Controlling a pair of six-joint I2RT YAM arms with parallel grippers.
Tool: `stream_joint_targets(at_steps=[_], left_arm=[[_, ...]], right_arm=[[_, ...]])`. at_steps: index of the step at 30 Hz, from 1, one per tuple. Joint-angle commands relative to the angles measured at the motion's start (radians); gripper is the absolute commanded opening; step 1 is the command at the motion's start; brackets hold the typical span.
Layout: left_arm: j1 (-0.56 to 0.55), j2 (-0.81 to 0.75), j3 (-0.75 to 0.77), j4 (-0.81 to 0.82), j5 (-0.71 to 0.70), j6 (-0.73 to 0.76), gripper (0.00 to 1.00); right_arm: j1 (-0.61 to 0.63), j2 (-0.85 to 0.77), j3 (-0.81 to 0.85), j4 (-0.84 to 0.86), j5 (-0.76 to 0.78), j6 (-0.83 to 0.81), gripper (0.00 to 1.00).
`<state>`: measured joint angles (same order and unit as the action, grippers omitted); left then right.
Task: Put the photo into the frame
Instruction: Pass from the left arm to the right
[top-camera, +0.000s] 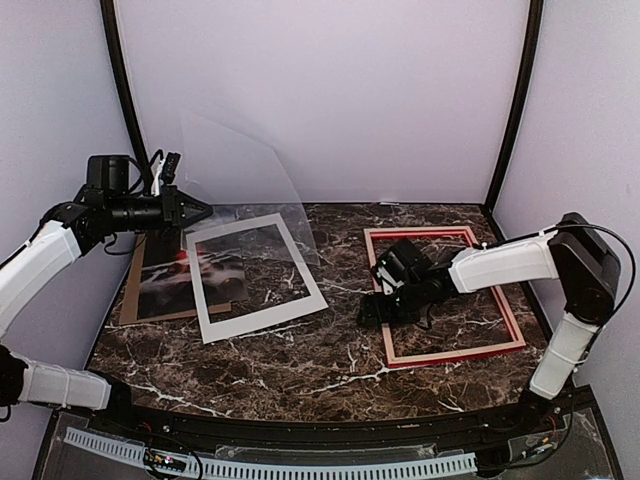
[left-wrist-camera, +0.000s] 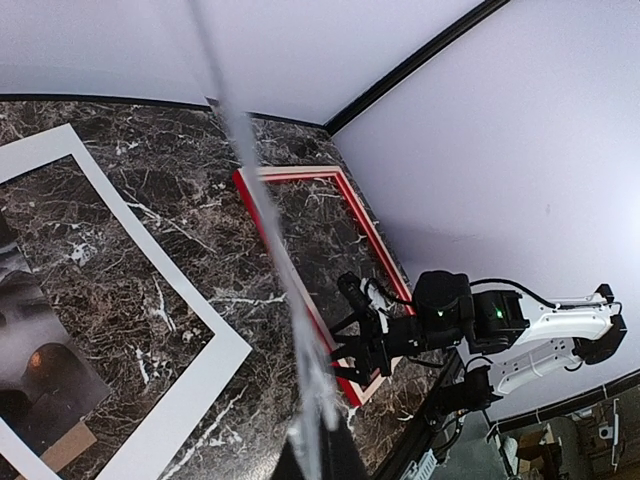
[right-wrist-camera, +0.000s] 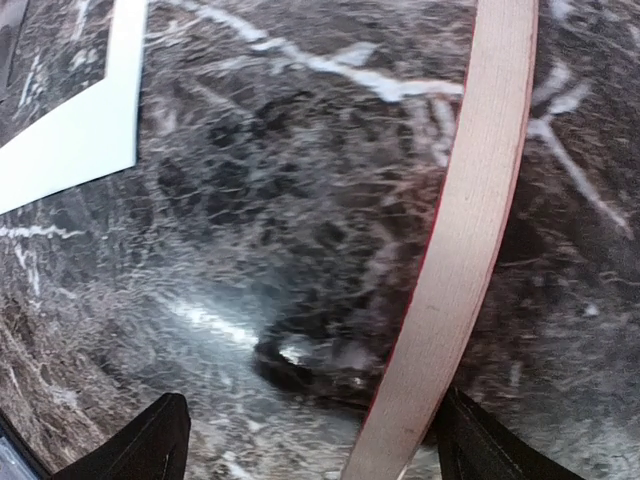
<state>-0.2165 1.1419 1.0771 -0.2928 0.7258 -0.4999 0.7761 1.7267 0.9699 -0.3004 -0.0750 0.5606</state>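
The photo (top-camera: 185, 272) lies at the left on a brown backing board (top-camera: 130, 295), its right part under a white mat (top-camera: 258, 320); it also shows in the left wrist view (left-wrist-camera: 35, 375). The red frame (top-camera: 445, 345) lies flat at the right and shows in the left wrist view (left-wrist-camera: 355, 215). My left gripper (top-camera: 192, 212) is shut on a clear sheet (top-camera: 255, 170) and holds it tilted up above the photo; the sheet's edge (left-wrist-camera: 270, 260) runs down to the gripper (left-wrist-camera: 320, 455). My right gripper (top-camera: 375, 303) is open and low, its fingers (right-wrist-camera: 165, 440) straddling the frame's left rail (right-wrist-camera: 470, 230).
The marble table (top-camera: 300, 365) is walled by pale panels at the back and sides. The white mat's corner (right-wrist-camera: 70, 140) lies left of my right gripper (right-wrist-camera: 312, 405). The right arm (left-wrist-camera: 470, 320) reaches over the frame's right rail.
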Motion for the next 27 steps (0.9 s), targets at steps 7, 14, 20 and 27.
stream_joint_targets(at_steps=[7,14,20,27], left_arm=[[-0.003,-0.072,0.022,0.008,0.021,0.011,0.00],[-0.004,-0.087,0.015,-0.001,0.022,0.013,0.00],[-0.036,-0.093,-0.006,0.050,0.046,-0.004,0.00],[-0.118,-0.076,-0.011,0.100,0.041,-0.004,0.00]], right_arm=[[0.131,0.079,0.093,0.177,-0.157,0.064,0.89],[0.140,0.059,0.100,0.165,-0.173,0.017,0.95],[0.106,-0.063,0.057,0.092,-0.110,-0.045,0.99],[-0.025,-0.263,-0.046,0.107,-0.206,-0.081,0.99]])
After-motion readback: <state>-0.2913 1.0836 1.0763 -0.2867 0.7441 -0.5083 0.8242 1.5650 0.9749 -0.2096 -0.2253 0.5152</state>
